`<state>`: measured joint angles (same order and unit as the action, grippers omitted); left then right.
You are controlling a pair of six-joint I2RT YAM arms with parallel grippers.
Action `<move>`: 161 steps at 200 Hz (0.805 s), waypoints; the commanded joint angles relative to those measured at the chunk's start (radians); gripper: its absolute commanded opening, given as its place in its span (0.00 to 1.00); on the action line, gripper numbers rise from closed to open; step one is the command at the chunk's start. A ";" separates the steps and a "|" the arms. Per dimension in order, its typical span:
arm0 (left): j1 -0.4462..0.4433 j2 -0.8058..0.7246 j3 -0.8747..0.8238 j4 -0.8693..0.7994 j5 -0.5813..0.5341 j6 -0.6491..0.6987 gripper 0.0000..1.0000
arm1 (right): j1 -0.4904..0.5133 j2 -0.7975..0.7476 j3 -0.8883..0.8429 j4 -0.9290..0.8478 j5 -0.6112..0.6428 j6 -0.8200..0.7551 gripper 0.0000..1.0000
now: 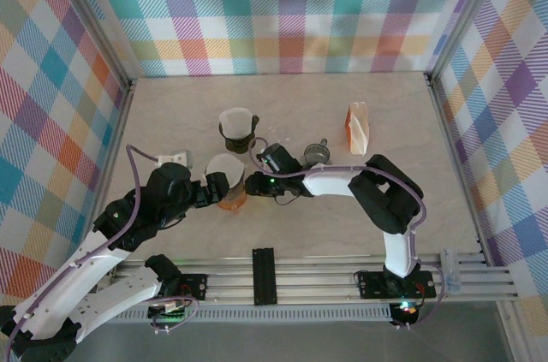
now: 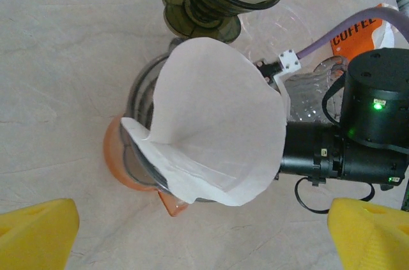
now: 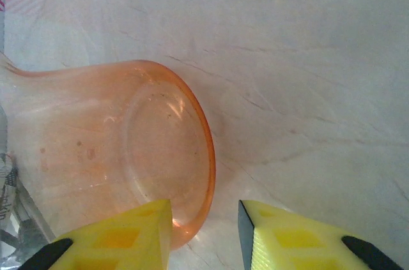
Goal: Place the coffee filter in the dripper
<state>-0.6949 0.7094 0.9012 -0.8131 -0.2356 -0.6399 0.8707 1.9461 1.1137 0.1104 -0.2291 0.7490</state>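
Note:
The white paper coffee filter (image 2: 211,123) sits opened in the grey see-through dripper (image 2: 118,155), leaning over its rim; from above, the filter (image 1: 224,169) covers the dripper (image 1: 231,200). My left gripper (image 2: 204,238) hangs open just in front of it, yellow fingers (image 2: 38,232) wide apart and holding nothing; its place in the top view is left of the dripper (image 1: 208,191). My right gripper (image 1: 254,184) comes in low from the right. Its jaws (image 3: 204,232) stand narrowly apart astride the base rim (image 3: 204,155) of the orange vessel under the dripper, with a gap at the right finger.
A dark green dripper (image 1: 237,127) with its own filter stands behind. A clear glass server (image 1: 318,154) and an orange-white coffee bag (image 1: 358,127) are to the right, a small white block (image 1: 174,159) to the left. Plaid walls enclose the table (image 1: 375,245).

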 commanded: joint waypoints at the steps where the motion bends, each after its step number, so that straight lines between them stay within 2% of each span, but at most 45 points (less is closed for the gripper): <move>1: 0.012 -0.007 0.033 0.001 -0.008 -0.005 1.00 | 0.010 0.024 0.048 -0.025 -0.005 0.009 0.36; 40: 0.012 0.002 0.047 0.019 -0.016 0.003 1.00 | 0.010 -0.071 -0.008 -0.058 0.049 -0.008 0.45; 80: 0.013 0.007 0.043 0.047 -0.001 0.009 1.00 | 0.011 -0.268 -0.127 -0.123 0.091 -0.029 0.52; 117: 0.013 0.010 0.027 0.052 -0.014 0.007 1.00 | 0.008 -0.473 -0.141 -0.359 0.244 -0.123 0.59; 144: 0.012 0.011 0.018 0.051 -0.032 0.001 1.00 | -0.034 -0.498 -0.028 -0.601 0.380 -0.229 0.59; 161: 0.012 0.016 0.015 0.050 -0.031 0.000 1.00 | -0.109 -0.495 0.023 -0.678 0.368 -0.281 0.61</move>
<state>-0.6949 0.7193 0.9192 -0.7795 -0.2474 -0.6392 0.8455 1.4521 1.0691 -0.3424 0.0528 0.5877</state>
